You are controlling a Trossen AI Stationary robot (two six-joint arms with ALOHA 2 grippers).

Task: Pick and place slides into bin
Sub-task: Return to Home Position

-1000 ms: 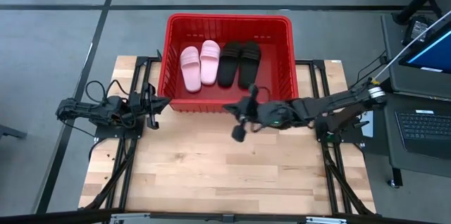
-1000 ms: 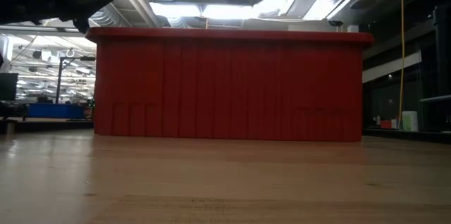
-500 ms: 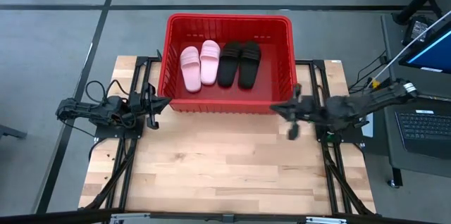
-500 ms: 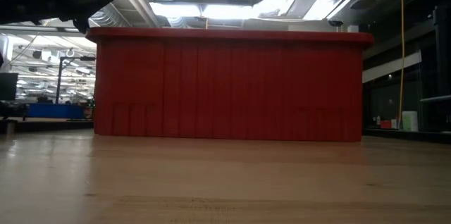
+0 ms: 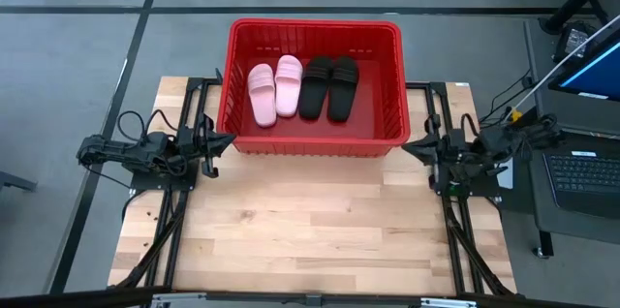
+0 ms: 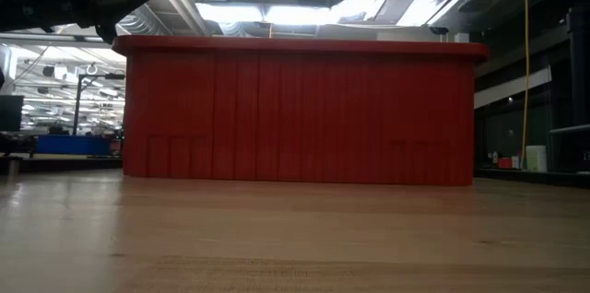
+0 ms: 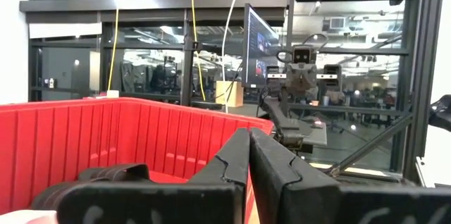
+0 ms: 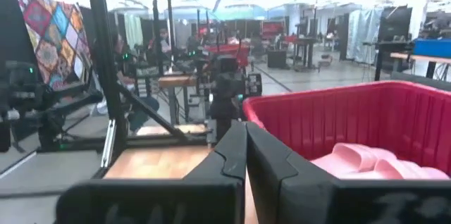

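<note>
Slides (image 5: 289,85), four in all, lay side by side on the floor of the red bin (image 5: 315,25) at the far end of the wooden table (image 5: 310,231). Nearest the viewer, the pale plank tabletop was bare. Farther back, the left gripper (image 5: 206,143) sat by the bin's near left corner and the right gripper (image 5: 426,149) by its near right corner. Each arm was folded at its own table edge, and each gripper's two dark fingers were pressed flat together with nothing between them, as both wrist views showed. Behind them rose the bin, a large rectangular basket with ribbed, perforated walls. From table height its near wall filled the middle of the view. Inside, the two pink slides (image 5: 262,95) took the left half and the two black slides (image 5: 342,88) the right half, each a foot-shaped sole with one wide strap. All four long axes ran from the near wall towards the far wall, roughly parallel. The leftmost pink one sat slightly nearer than its partner and a little askew. The far end of each was the toe.
</note>
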